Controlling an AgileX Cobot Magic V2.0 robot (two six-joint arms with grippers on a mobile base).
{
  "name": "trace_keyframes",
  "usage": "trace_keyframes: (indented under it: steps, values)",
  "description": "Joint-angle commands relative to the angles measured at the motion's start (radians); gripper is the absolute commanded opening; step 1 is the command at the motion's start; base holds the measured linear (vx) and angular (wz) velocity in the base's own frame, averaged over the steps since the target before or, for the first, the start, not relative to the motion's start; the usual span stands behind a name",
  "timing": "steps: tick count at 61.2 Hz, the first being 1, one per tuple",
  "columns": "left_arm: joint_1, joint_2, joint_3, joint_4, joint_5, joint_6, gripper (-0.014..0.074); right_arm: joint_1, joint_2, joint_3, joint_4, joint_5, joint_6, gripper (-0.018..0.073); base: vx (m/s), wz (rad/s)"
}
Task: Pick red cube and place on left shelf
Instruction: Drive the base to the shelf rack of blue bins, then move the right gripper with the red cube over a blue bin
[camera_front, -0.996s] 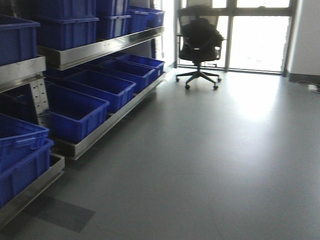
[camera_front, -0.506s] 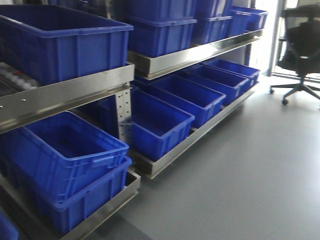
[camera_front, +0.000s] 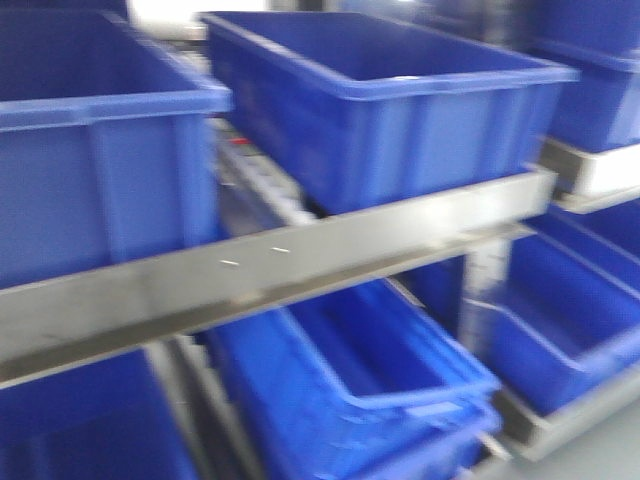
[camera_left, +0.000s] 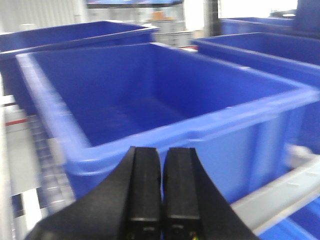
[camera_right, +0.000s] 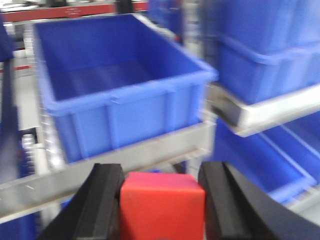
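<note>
The red cube is pinched in my right pincer, near the front rail of the left shelf, before 1 blue crate. My left pincer is pressed together, empty. Picking looks done; placing on the shelf is left.

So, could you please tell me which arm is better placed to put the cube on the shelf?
Right. The right claw holds the red cube, facing the left shelf; the left claw is shut on nothing.
</note>
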Motion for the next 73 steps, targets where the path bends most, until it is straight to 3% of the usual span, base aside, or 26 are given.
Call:
trace_keyframes:
  steps: [1,37,73]
  values:
    - [-0.004,0.008,0.022,-0.006,-0.081,0.001,0.0106,-0.005,0.010,-0.028,-0.011,-0.086,-0.002,0.0059,0.25,1.00]
    - [-0.004,0.008,0.022,-0.006,-0.081,0.001,0.0106,-0.005,0.010,-0.028,-0.011,-0.086,-0.002,0.0059,0.19,0.61]
    - [-0.004,0.008,0.022,-0.006,-0.081,0.001,0.0106,-0.005,0.010,-0.028,-0.011,-0.086,-0.002,0.0059,0.07,0.22]
